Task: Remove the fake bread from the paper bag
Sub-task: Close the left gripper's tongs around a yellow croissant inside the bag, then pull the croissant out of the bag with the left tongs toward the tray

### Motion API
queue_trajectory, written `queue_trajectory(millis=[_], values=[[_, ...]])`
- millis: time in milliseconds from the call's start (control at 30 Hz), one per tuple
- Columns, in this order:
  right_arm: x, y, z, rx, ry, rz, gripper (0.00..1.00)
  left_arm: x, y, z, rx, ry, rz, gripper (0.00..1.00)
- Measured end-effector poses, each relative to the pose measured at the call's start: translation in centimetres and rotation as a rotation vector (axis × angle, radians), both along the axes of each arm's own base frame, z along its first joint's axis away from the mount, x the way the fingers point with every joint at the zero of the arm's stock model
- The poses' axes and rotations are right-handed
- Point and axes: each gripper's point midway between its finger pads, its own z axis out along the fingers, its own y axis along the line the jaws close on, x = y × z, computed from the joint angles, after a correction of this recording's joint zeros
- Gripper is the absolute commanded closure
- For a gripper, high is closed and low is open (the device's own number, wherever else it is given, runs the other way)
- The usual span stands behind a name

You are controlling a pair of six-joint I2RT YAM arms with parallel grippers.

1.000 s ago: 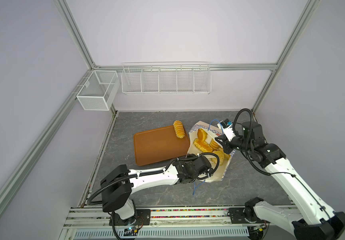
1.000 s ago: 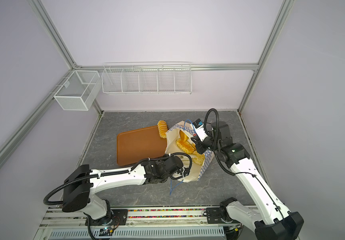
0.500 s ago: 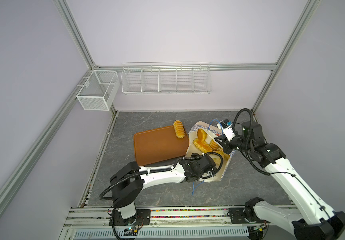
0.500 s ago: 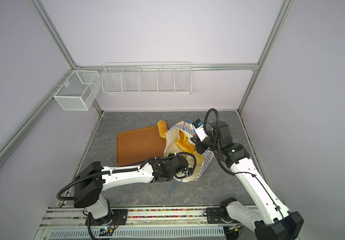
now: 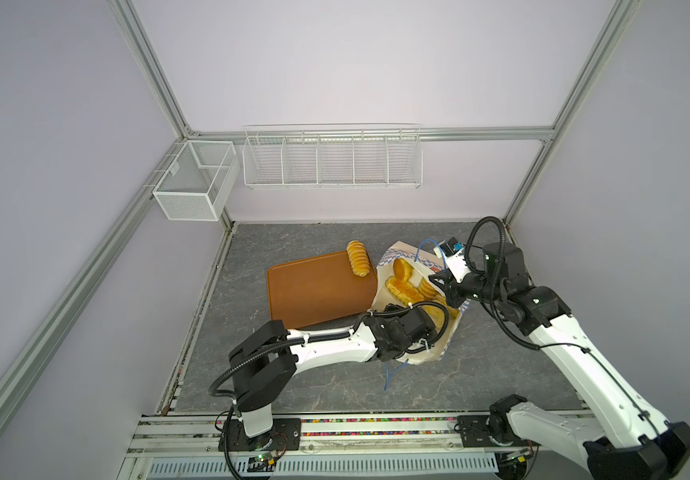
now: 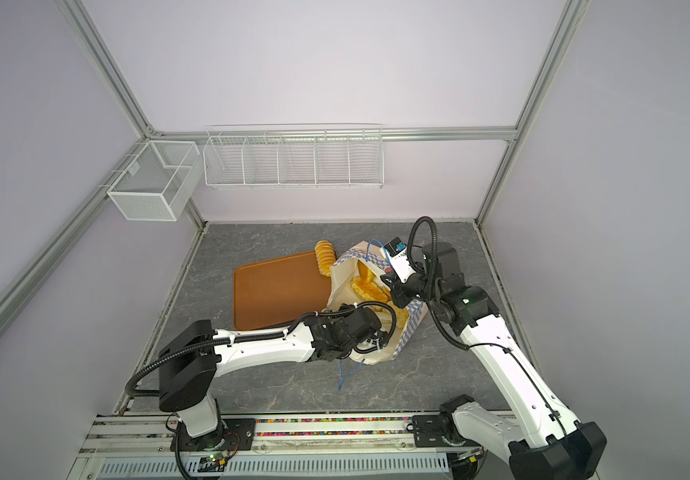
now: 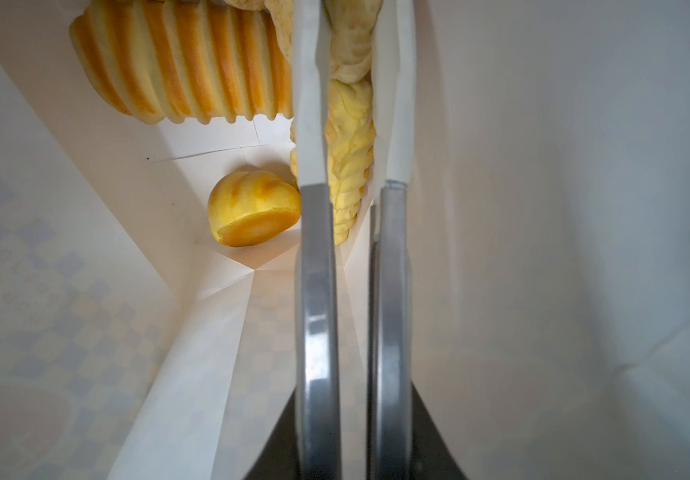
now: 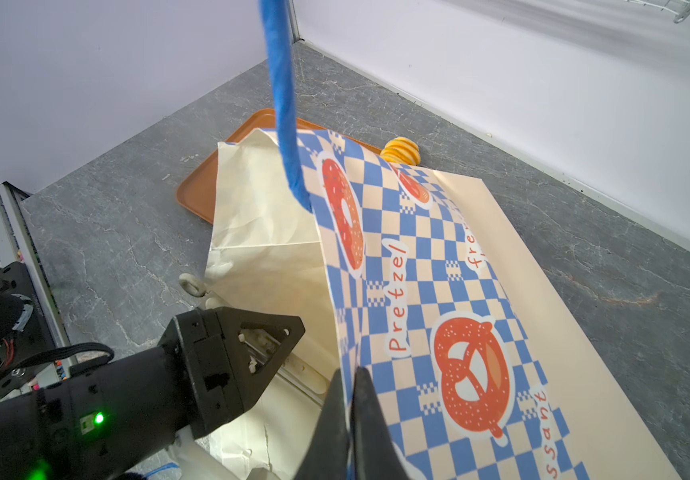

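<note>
While most of the fake bread (image 5: 407,286) lies heaped inside the paper bag (image 5: 381,291), a second ridged loaf (image 5: 357,258) rests outside it at the far corner of the brown tray (image 5: 314,291), partly over the rim. The left wrist view looks down the bag's smooth cream interior, creased at the folded bottom. There lie a ridged loaf (image 7: 185,66) banded orange and pale yellow, a glossy round bun (image 7: 251,212) in the corner fold, and a pale twisted roll (image 7: 349,137) with a wrinkled skin. The left gripper (image 7: 349,50) reaches deep into the bag, its long white-tipped metal fingers (image 7: 312,104) closing above the pale twisted roll. Its arm stretches low across the table from the front rail. The right gripper (image 8: 351,386) comes from the other side, elbow raised, its black jaws pinched together on the bag's checkered rim. That blue-and-cream band carries orange pretzel prints, and a blue cord handle (image 8: 285,104) rises from it. The bag lies on the grey veined tabletop (image 5: 293,386) just beside the tray, overlapping its edge. A white wire rack (image 5: 330,160) and a mesh basket (image 5: 193,183) hang on the walls.
</note>
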Motion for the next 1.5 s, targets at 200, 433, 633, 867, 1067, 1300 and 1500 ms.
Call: queue_trajectory(millis=[200, 433, 633, 867, 1067, 1300, 1500], values=[[0.4, -0.4, 0.0, -0.015, -0.012, -0.027, 0.93, -0.1, 0.6, 1.6, -0.028, -0.018, 0.003, 0.90], [1.3, -1.1, 0.2, -0.034, -0.040, -0.083, 0.93, -0.6, 2.6, 5.0, -0.095, -0.048, 0.025, 0.91], [1.9, -1.7, 0.4, -0.038, -0.052, -0.130, 0.93, -1.6, 5.6, 6.5, -0.138, -0.051, 0.070, 0.94], [2.5, -2.1, 0.8, -0.027, -0.058, -0.180, 0.93, -3.1, 8.8, 8.6, -0.272, -0.008, 0.148, 1.00], [3.1, -2.6, 0.6, -0.032, -0.058, -0.225, 0.93, -4.6, 10.8, 11.2, -0.442, 0.061, 0.189, 1.00], [3.9, -3.0, 0.6, -0.044, -0.070, -0.257, 0.93, -6.0, 12.1, 14.2, -0.661, 0.129, 0.218, 1.00], [4.4, -3.1, 0.6, -0.056, -0.073, -0.276, 0.93, -5.3, 13.1, 13.8, -0.761, 0.236, 0.307, 1.00]])
